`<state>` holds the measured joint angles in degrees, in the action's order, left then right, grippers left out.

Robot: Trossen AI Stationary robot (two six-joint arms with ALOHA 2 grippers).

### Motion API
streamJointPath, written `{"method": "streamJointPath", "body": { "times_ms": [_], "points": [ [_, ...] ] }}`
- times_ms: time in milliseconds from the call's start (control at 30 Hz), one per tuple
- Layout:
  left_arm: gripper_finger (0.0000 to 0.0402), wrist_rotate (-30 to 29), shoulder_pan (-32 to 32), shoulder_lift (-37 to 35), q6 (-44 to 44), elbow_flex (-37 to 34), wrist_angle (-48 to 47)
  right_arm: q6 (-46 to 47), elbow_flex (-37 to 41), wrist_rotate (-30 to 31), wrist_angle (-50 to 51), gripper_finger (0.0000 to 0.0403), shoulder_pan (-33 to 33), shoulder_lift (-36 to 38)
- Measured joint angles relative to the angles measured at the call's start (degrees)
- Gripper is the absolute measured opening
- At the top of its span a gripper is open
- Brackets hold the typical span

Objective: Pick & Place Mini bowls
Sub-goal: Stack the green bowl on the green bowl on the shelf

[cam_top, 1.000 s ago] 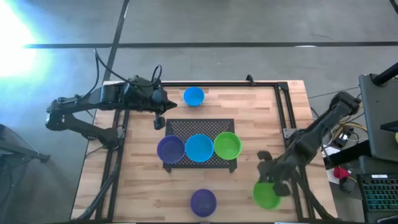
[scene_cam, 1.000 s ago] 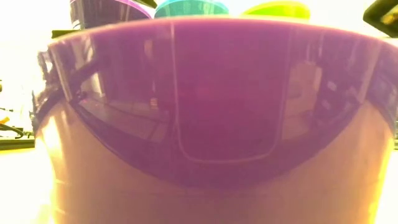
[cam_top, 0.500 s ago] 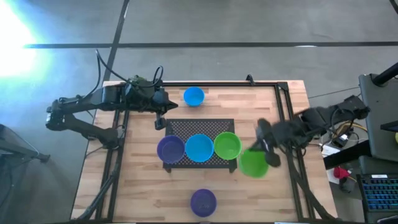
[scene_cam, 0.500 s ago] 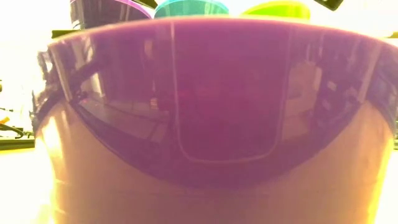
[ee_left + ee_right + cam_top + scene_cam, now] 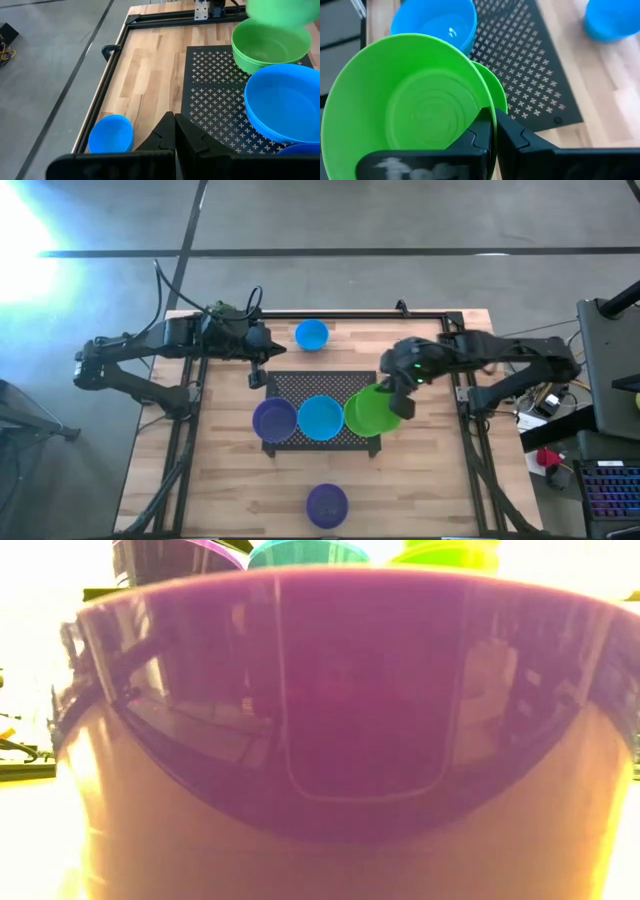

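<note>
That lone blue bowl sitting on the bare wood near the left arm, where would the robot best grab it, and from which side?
Probably by the rim. The blue bowl stands upright and open side up on the table, apart from the mat, so its thin wall is free all around. The left gripper could come down from above, one jaw inside the wall and one outside, much as the right gripper holds the green bowl.

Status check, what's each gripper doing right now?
Right gripper shut on green bowl, above mat's green bowl. Left gripper shut, empty, waiting near blue bowl. Nothing blocking.
</note>
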<state>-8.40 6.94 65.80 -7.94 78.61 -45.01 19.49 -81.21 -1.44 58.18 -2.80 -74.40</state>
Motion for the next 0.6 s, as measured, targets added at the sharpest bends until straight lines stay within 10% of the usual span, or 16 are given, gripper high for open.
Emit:
{"method": "streamJointPath", "body": {
  "times_ms": [600],
  "points": [
    [0.0, 0.0, -0.02, -0.04, 0.22, 0.0, 0.0, -6.77, -1.13, -6.17, 0.52, 0.0008, 5.02, -6.66]
  ]
}}
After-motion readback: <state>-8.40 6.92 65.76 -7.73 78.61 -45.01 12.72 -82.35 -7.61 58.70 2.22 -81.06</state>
